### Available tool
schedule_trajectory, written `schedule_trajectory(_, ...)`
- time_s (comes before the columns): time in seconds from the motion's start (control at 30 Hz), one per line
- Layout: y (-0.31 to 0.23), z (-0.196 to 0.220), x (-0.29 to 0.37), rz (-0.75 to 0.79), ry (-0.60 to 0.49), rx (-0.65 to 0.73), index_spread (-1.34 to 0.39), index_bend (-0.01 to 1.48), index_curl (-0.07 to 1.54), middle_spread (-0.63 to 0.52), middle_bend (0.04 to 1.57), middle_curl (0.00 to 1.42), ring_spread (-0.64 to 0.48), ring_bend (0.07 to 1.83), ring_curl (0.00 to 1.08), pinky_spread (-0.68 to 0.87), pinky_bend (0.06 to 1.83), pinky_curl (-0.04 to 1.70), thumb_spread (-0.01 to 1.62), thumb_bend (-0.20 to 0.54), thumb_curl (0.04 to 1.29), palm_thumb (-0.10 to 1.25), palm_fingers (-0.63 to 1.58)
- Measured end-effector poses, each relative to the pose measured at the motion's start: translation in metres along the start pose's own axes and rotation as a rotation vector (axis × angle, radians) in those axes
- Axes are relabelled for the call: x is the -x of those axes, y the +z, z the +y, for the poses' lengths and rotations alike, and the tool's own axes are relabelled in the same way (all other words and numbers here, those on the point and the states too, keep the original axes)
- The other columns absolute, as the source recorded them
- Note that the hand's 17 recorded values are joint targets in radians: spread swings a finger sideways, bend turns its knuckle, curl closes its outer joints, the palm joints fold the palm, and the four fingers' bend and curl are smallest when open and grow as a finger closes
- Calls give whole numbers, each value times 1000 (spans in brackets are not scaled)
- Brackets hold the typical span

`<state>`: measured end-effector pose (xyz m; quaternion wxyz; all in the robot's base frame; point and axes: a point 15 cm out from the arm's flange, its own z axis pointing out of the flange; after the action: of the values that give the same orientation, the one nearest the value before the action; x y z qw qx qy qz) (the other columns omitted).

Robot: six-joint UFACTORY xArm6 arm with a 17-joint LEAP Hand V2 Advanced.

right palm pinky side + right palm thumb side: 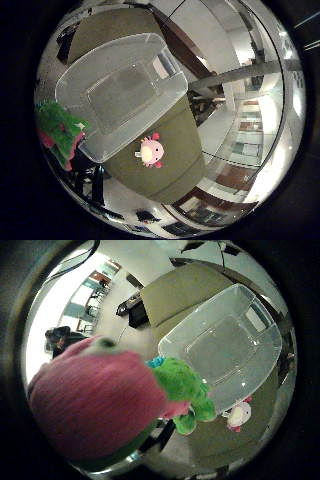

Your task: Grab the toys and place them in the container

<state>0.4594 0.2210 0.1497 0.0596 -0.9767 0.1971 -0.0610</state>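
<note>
A plush toy with a pink head and a green body [100, 400] fills much of the right thumb side palm view, close to the palm of my right hand. Its green and pink end also shows in the right little finger side palm view [60, 132], beside the container. A clear plastic container [120, 95] stands on an olive table [175, 165], and I see nothing inside it. A small pink and white plush toy [150, 151] lies on the table next to the container's corner.
The table's edges drop off to the room floor all round. Shelving and furniture [245, 125] stand in the room beyond the table. A dark object [133, 308] sits at the table's far edge.
</note>
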Motion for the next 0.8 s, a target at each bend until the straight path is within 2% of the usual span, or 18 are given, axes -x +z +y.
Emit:
schedule_trajectory(0.07, 1, -1, -1, 2, 2, -2, -412, 177, 288, 38, 187, 320, 172, 319, 251, 401, 635, 141, 959, 200, 465, 822, 27)
schedule_trajectory(0.27, 3, 0, -1, 2, 9, -2, -401, 181, 301, 28, 187, 310, 161, 306, 253, 401, 623, 127, 914, 192, 642, 1003, 49)
schedule_trajectory(0.33, 3, 0, -2, 4, 15, -3, -401, 182, 307, 18, 187, 308, 157, 299, 254, 401, 613, 121, 904, 185, 705, 1024, 61)
schedule_trajectory(0.4, 3, 0, -6, 10, 19, -8, -400, 181, 309, 14, 188, 306, 156, 292, 253, 402, 606, 117, 912, 88, 715, 910, 67)
schedule_trajectory(0.53, 2, 1, -10, 17, 23, -14, -399, 180, 314, 4, 188, 303, 155, 274, 252, 402, 596, 110, 969, -23, 661, 878, 82)
schedule_trajectory(0.6, 2, 4, -14, 19, 31, -13, -398, 178, 313, 1, 186, 302, 155, 273, 255, 401, 594, 110, 987, -41, 608, 826, 85)
schedule_trajectory(0.67, 1, 11, -21, 22, 46, -11, -398, 176, 311, -1, 189, 304, 155, 266, 256, 401, 589, 108, 1008, -53, 510, 711, 89)
schedule_trajectory(0.8, -1, 34, -44, 44, 88, 5, -391, 168, 305, -2, 191, 306, 155, 261, 258, 403, 586, 105, 994, -57, 389, 497, 86)
